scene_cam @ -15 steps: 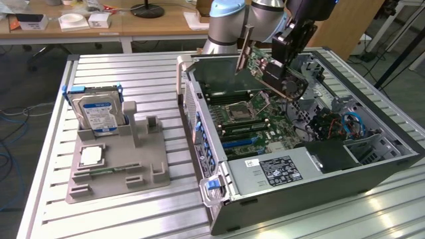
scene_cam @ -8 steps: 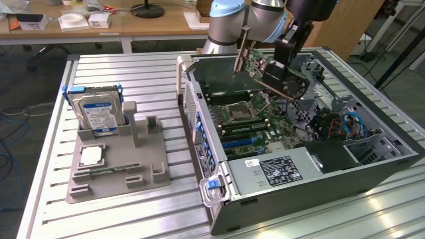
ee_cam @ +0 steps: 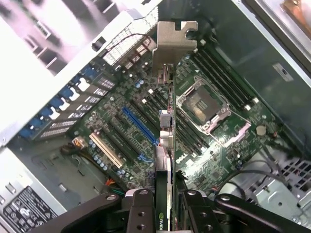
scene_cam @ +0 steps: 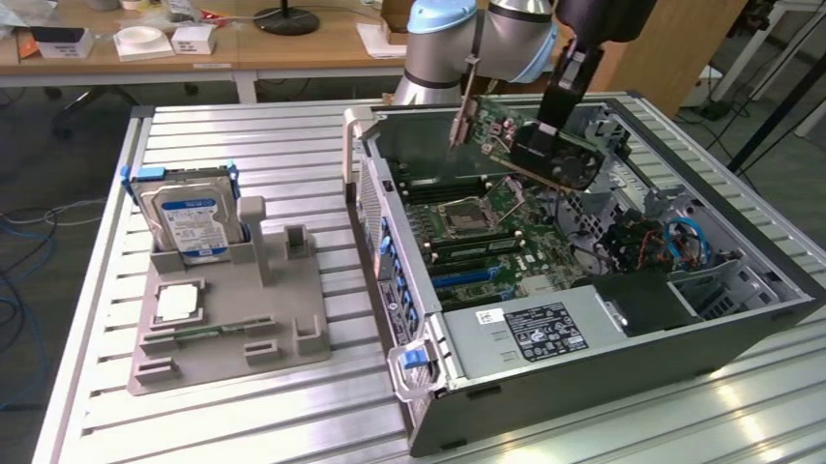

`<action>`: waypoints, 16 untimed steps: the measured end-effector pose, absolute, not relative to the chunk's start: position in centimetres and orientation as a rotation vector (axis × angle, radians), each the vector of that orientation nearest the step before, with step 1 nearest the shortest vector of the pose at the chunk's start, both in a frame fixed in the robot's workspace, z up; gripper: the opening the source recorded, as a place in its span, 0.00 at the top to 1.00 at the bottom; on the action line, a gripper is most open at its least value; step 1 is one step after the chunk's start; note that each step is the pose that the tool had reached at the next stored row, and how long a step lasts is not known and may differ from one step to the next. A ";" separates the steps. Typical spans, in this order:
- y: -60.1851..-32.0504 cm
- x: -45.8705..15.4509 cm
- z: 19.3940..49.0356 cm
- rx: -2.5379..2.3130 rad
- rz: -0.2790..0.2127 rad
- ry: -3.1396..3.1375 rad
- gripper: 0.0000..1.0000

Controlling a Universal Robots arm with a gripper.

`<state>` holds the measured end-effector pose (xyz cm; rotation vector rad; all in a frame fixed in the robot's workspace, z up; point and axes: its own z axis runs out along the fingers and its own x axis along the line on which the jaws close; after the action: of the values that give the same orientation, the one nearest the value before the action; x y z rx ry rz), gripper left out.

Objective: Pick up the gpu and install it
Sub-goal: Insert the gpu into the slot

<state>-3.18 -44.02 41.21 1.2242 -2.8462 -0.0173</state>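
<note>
The gripper (scene_cam: 555, 121) is clenched on the gpu (scene_cam: 523, 145). It holds the card in the air over the open case (scene_cam: 620, 372), in the upper middle of the exterior view. The card is tilted, with its bracket (scene_cam: 461, 116) toward the exterior view's left. The motherboard (ee_cam: 214, 126) lies under it. A hard drive (scene_cam: 191, 220) stands at the left.

Arm (scene_cam: 446, 43) downward, claw (ee_cam: 167, 201) apparently in tight pinch
</note>
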 end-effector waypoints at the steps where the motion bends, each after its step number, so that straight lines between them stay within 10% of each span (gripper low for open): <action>1: -44.0 -3.2 41.2 1.250 -0.017 -2.835 0.74; 16: -44.0 -3.2 41.1 1.608 -0.008 -2.647 0.74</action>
<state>-3.18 -44.02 41.07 1.6076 -2.6472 -0.0077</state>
